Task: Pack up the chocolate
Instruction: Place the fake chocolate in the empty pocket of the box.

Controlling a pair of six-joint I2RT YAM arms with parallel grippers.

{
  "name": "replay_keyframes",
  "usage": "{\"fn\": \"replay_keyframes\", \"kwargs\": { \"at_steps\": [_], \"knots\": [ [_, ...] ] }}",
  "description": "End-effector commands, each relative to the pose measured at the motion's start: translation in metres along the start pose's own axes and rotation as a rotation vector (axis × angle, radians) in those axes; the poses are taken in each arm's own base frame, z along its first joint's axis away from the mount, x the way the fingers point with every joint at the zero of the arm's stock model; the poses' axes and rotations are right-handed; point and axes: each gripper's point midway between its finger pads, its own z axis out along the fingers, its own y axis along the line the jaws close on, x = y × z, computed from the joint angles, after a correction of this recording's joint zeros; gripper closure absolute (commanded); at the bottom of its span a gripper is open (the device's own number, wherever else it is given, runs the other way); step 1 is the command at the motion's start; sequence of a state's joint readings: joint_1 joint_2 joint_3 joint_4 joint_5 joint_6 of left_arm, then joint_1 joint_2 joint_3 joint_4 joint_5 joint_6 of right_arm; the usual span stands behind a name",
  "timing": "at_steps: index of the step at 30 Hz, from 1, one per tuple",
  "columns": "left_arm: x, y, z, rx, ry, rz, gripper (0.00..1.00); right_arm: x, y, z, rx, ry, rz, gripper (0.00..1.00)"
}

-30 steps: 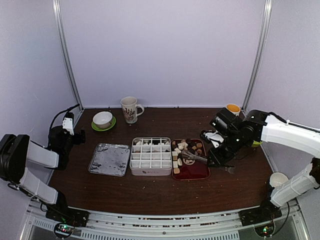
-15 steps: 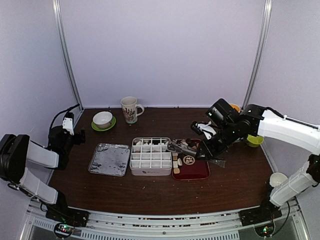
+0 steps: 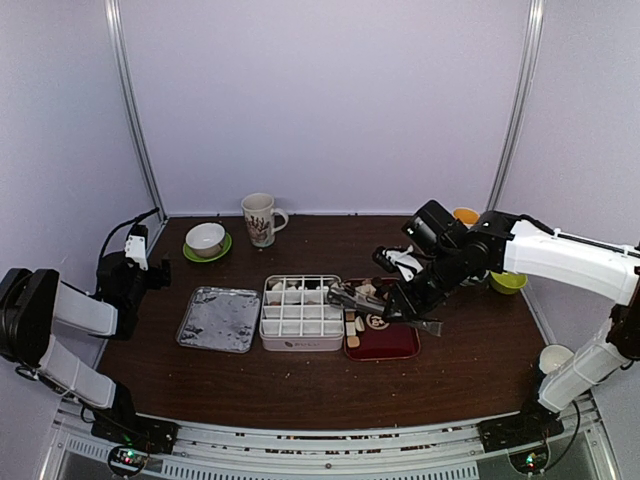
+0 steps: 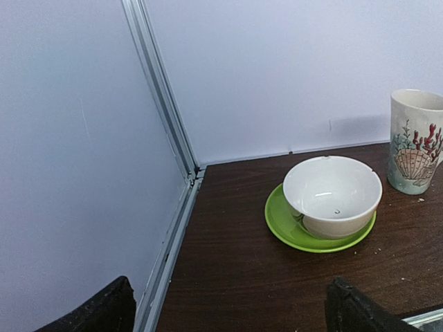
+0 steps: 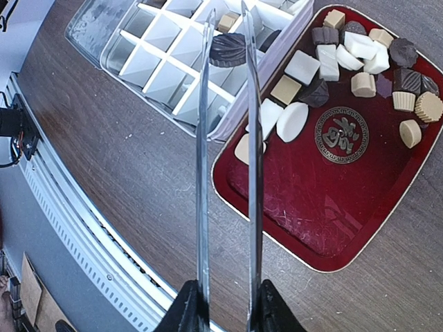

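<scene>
- The right fingers (image 5: pixel 188 312) are clamped on a pair of metal tongs (image 5: pixel 202 173), squeezing its two arms fairly close together.
- The tongs' tips are pinching one dark chocolate piece (image 5: pixel 228 50). It sits over the white divided box (image 5: pixel 160 36), on the side closest to the tray.
- Most of the chocolate (image 5: pixel 360 52) is piled at one end of the dark-red tray (image 5: pixel 325 207). It's a mix of dark, tan and cream-white cubes and rounds, and the rest of the tray floor is bare apart from a gold emblem.
- A few pieces are already in the box. From the top view they're in its back row (image 3: pixel 300 287).
- The tray sits just beside the box on the right, and a silvery flat lid (image 3: pixel 218 318) lies on the box's left.
- The left fingers (image 4: pixel 353 311) are spread wide with nothing in them, parked off at the left side of the desk (image 4: pixel 235 263).
- In front of them there's a white bowl (image 4: pixel 332 194) on a green saucer (image 4: pixel 280 225), with a shell-print mug (image 4: pixel 415 138) near it.
</scene>
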State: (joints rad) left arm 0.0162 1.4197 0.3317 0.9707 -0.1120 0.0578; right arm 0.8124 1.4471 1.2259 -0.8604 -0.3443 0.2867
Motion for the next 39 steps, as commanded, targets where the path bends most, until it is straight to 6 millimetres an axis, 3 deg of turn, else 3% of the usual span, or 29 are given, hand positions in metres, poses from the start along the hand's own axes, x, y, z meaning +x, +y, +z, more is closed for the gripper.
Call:
{"fn": "replay_keyframes", "kwargs": {
  "at_steps": [1,18,28,39],
  "knots": [
    [-0.008,0.003,0.000,-0.008,-0.038,-0.012,0.02,-0.014,0.010,-0.005,-0.030,-0.046,-0.027,0.73],
    [-0.007,0.004,0.000,-0.009,-0.037,-0.012,0.02,-0.015,0.013,0.005,-0.037,-0.034,-0.033,0.73],
    [-0.007,0.004,0.000,-0.009,-0.037,-0.012,0.02,-0.008,0.010,0.014,-0.021,-0.012,-0.038,0.67],
    [-0.007,0.003,0.000,-0.009,-0.037,-0.012,0.02,-0.012,0.009,0.006,-0.005,-0.041,-0.042,0.61]
  ]
}}
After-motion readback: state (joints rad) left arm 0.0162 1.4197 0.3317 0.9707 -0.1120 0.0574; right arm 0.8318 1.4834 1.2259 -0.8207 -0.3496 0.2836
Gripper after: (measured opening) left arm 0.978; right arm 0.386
